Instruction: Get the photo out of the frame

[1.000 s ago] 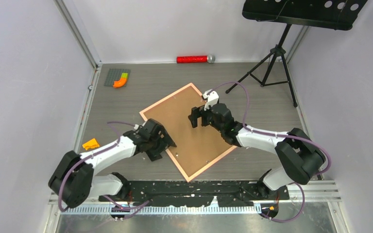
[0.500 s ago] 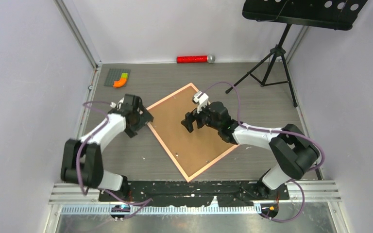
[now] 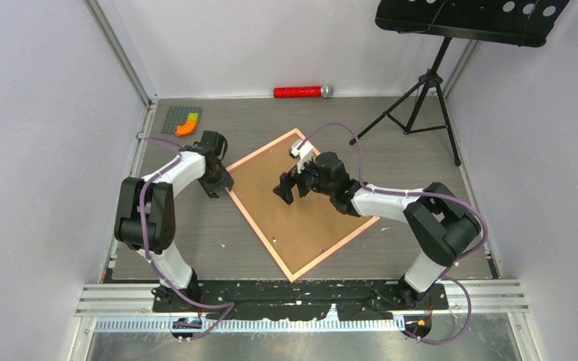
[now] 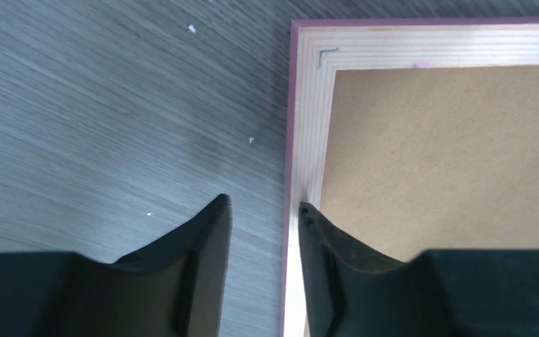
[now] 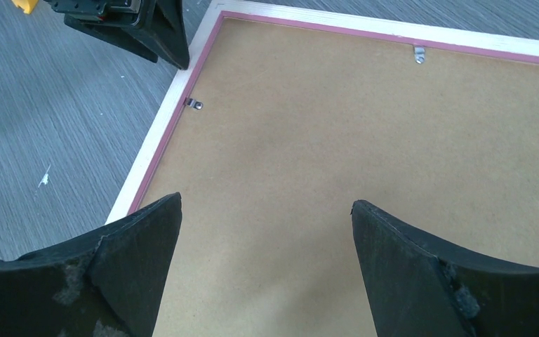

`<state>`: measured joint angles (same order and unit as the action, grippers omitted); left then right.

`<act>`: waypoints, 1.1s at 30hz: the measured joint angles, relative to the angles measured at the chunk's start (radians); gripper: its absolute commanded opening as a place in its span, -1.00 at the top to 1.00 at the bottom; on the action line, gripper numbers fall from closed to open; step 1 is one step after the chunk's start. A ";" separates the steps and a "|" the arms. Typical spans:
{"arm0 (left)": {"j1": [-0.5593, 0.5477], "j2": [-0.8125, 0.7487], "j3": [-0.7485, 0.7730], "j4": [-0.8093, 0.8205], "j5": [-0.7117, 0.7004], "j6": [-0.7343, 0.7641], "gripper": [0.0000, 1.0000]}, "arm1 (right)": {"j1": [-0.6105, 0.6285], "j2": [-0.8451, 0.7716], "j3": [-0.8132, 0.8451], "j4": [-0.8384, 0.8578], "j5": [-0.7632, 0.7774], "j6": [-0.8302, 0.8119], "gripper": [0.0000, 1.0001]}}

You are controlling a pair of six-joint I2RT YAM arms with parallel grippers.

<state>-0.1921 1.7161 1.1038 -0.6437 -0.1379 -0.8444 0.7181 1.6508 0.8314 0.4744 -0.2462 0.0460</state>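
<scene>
The frame (image 3: 260, 234) lies face down on the table, its pale pink rim (image 4: 309, 126) around the brown backing board (image 3: 308, 226). The photo is hidden beneath that board. My left gripper (image 3: 220, 184) is down at the frame's left corner. In the left wrist view its jaws (image 4: 260, 205) stand narrowly apart across the rim's outer edge, one finger over the table and the other on the rim. My right gripper (image 3: 286, 192) hovers wide open over the backing board (image 5: 309, 140), holding nothing. Small metal clips (image 5: 193, 104) sit along the rim's inner edge.
A red cylinder with a silver end (image 3: 298, 92) lies at the back wall. A grey baseplate with orange and green pieces (image 3: 181, 120) sits at the back left. A black music stand's tripod (image 3: 421, 90) stands at the back right. Walls enclose three sides.
My left arm swung from the frame's near-left edge up to its left corner, and its jaws narrowed. The right gripper moved left over the backing board. The frame stayed where it was.
</scene>
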 measured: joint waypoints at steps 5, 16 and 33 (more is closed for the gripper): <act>-0.012 0.006 0.014 -0.052 0.013 -0.020 0.22 | 0.012 0.023 0.024 -0.007 -0.024 -0.015 -0.91; -0.049 0.014 0.001 0.004 0.063 -0.072 0.22 | 0.027 0.004 -0.037 -0.005 -0.037 -0.019 -0.91; -0.272 -0.006 -0.126 0.230 0.195 -0.211 0.31 | 0.055 -0.009 0.008 -0.196 0.027 -0.339 -0.93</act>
<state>-0.4641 1.7103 0.9783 -0.4141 0.0570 -1.0554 0.7734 1.6421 0.8394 0.2779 -0.2188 -0.2932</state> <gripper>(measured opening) 0.349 0.962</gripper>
